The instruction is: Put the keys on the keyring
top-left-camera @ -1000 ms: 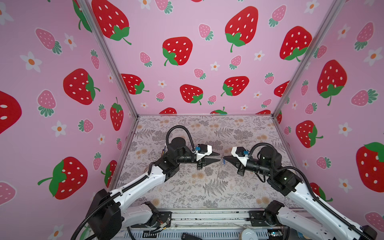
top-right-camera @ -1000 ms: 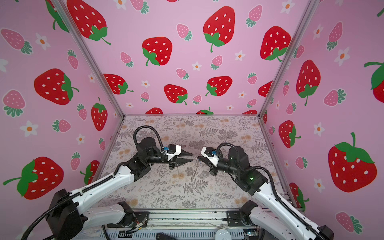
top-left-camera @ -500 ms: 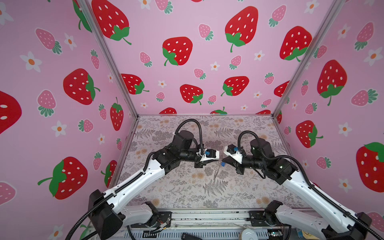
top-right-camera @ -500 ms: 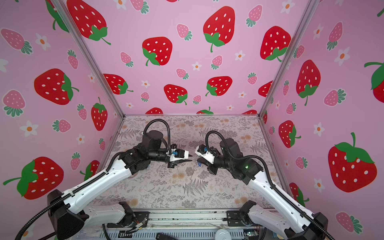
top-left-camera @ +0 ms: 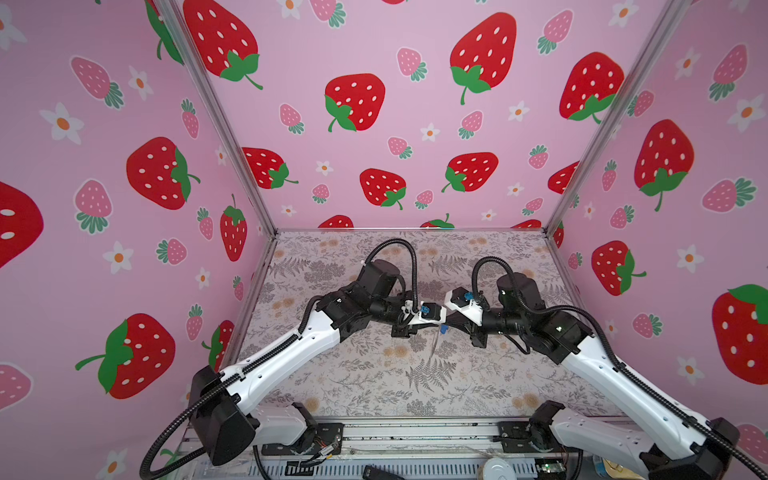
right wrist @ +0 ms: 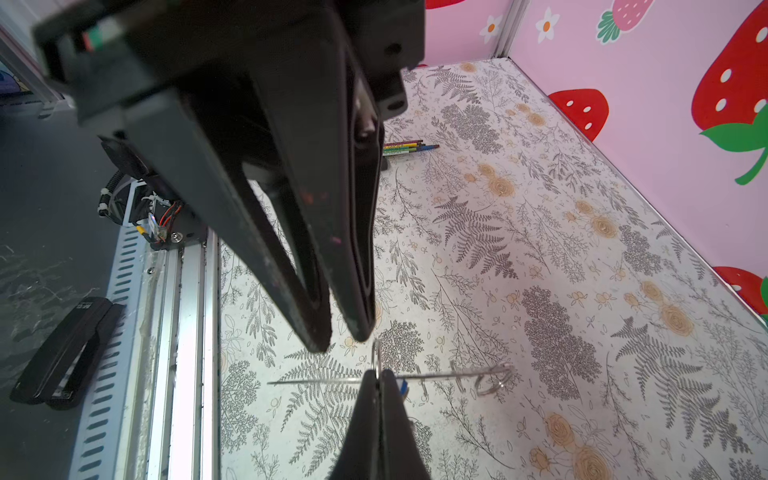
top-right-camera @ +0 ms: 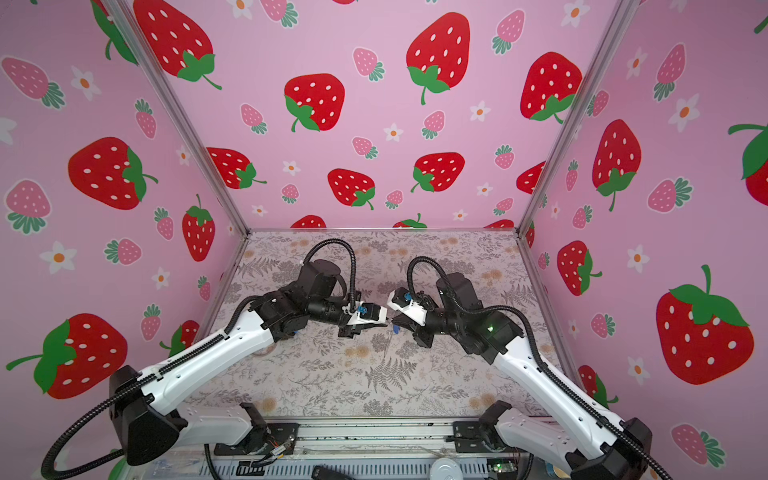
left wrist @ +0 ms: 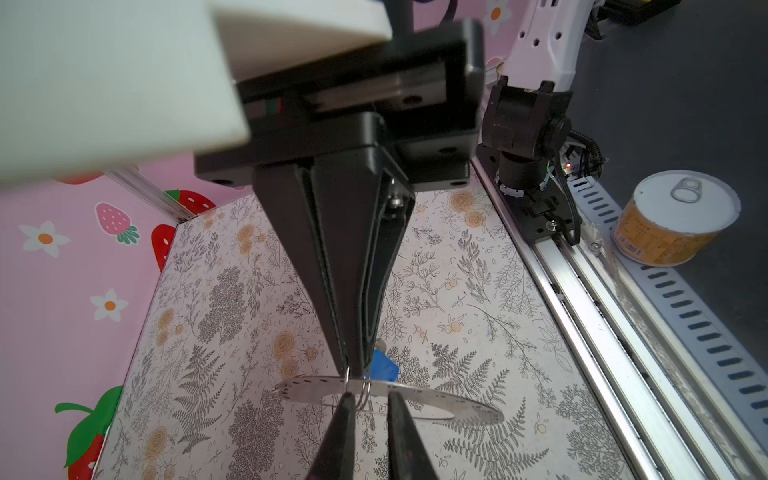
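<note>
One keyring (left wrist: pixel 436 401) and one blue key (left wrist: pixel 384 365), both up in the air mid-table. The right gripper (left wrist: pixel 353 368) is clamped on the keyring's rim, key dangling just beside its tips. The left gripper (right wrist: pixel 340 338) sits close, jaws slightly apart.

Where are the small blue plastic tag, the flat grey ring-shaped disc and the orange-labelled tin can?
small blue plastic tag (left wrist: pixel 384 366), left wrist view, on its blue body.
flat grey ring-shaped disc (left wrist: pixel 309 390), left wrist view, on its flat band.
orange-labelled tin can (left wrist: pixel 685 208), left wrist view, on its pale lid.
</note>
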### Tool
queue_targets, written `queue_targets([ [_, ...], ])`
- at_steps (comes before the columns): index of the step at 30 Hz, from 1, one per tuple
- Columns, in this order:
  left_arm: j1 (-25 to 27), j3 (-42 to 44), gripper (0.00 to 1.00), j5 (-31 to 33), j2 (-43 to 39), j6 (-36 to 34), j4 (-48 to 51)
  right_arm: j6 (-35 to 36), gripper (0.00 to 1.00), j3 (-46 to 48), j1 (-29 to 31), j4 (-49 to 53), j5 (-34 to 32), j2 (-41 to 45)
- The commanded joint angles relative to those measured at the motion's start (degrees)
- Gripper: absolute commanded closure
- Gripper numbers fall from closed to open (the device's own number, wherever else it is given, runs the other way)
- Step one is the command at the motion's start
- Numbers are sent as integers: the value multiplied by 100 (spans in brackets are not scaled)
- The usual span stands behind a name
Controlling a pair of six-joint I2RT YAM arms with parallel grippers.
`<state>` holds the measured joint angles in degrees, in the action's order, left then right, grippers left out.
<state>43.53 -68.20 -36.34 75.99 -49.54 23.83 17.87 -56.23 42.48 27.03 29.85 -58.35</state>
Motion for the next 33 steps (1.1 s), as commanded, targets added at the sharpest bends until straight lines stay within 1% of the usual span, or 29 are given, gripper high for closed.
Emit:
queue_targets([
  [1,54,-289,83,54,81,-69,68,73,100,-209,-13,-48,267,26],
  [4,75,-332,85,165,157,4,63,71,100,-211,-12,-42,316,16],
  [8,73,-343,87,162,209,90,-1,83,100,-213,-3,-12,355,12],
  [11,76,-352,87,179,244,125,-1,85,100,-213,3,-38,389,21],
  [14,71,-369,83,262,267,188,1,101,100,-213,14,-40,372,39],
  [17,76,-376,83,276,261,225,3,108,100,-196,15,-56,364,52],
  [22,77,-386,93,181,276,294,-46,111,100,-165,41,-131,413,64],
  [23,69,-393,93,173,293,305,-41,104,100,-167,38,-141,408,69],
  [24,80,-400,99,171,298,305,-34,96,100,-161,47,-167,414,87],
  [25,73,-395,100,178,303,311,-39,100,100,-160,44,-191,425,106],
  [29,68,-378,100,168,320,345,-53,63,100,-102,45,-345,419,192],
  [33,31,-352,100,-10,320,554,-162,68,99,-44,47,-353,304,228],
])
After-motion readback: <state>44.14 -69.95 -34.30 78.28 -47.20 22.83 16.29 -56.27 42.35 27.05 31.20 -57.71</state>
